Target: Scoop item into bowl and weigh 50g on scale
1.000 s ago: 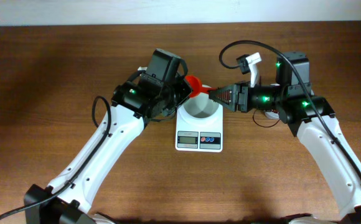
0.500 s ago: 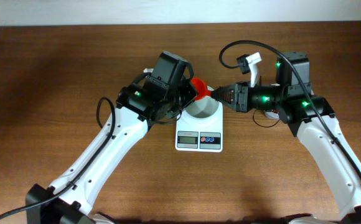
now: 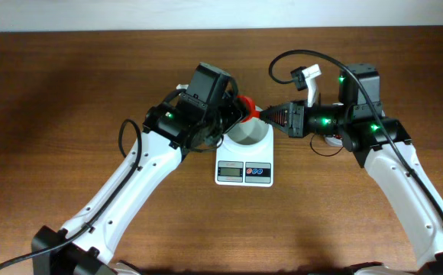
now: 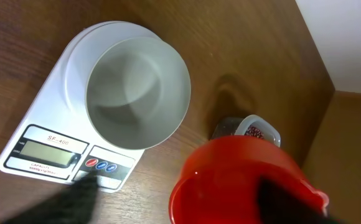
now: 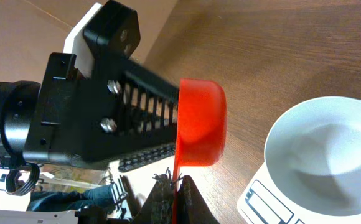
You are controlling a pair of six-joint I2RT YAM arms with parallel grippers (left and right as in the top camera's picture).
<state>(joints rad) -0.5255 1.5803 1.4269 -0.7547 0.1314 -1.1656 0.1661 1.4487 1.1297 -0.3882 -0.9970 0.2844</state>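
The white bowl (image 3: pixel 246 131) (image 4: pixel 137 92) (image 5: pixel 322 155) stands empty on the white scale (image 3: pixel 244 172) (image 4: pixel 43 152). A red scoop (image 3: pixel 242 108) (image 4: pixel 230 180) (image 5: pixel 199 121) hangs just behind the bowl, its cup holding nothing. My right gripper (image 3: pixel 266 114) (image 5: pixel 175 190) is shut on the scoop's thin handle. My left gripper (image 3: pixel 233 114) (image 4: pixel 180 202) stands open, with its dark fingers (image 4: pixel 75 199) spread either side of the scoop's cup. Dark red-brown beans (image 4: pixel 253 130) show inside a small clear tub beyond the scoop.
The clear tub (image 4: pixel 243 124) sits on the brown table right of the scale. A pale wall edge (image 4: pixel 348 37) lies behind it. The two arms meet above the scale's back edge, with the left gripper's black body (image 5: pixel 106 112) close to the scoop.
The left gripper has opened and let go of the red scoop. The right gripper has closed on the scoop's handle. The scoop has stayed in place.
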